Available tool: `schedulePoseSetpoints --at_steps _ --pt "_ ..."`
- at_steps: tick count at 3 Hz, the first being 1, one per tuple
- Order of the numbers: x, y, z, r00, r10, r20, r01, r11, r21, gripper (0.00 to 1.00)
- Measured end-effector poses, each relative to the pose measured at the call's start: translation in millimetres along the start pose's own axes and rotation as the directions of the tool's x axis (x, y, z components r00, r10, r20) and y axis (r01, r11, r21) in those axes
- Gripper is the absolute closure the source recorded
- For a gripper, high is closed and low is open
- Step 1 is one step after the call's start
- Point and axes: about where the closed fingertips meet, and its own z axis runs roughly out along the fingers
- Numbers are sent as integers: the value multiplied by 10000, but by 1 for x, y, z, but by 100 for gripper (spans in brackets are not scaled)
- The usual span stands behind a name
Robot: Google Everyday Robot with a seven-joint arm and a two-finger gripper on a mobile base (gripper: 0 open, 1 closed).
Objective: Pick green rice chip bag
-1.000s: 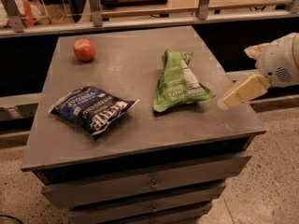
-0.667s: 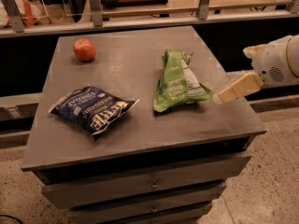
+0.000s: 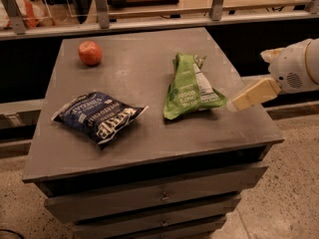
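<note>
Approach step: the gripper [image 3: 243, 99], empty, fully open, hovers just right of the green rice chip bag [image 3: 189, 86] on the worktop [image 3: 149, 138]. Next it should move over the bag.

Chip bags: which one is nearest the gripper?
The green rice chip bag, just beside the gripper on the right; the dark blue bag lies farther left.

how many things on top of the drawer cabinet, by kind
chip bags: 2 (green rice chip bag, dark blue potato chip bag)
apple: 1
total: 3
not counted: the gripper, over the cabinet top near its right edge, just right of the green bag
</note>
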Motion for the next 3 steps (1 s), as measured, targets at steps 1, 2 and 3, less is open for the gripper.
schedulePoseSetpoints --at_steps 1,2,3 --pt "-6 6 18 10000 45 78 -47 9996 275 0" --pt "-10 7 46 9999 69 119 -74 9993 358 0" --pt "-17 9 76 9996 271 125 -272 9996 71 0"
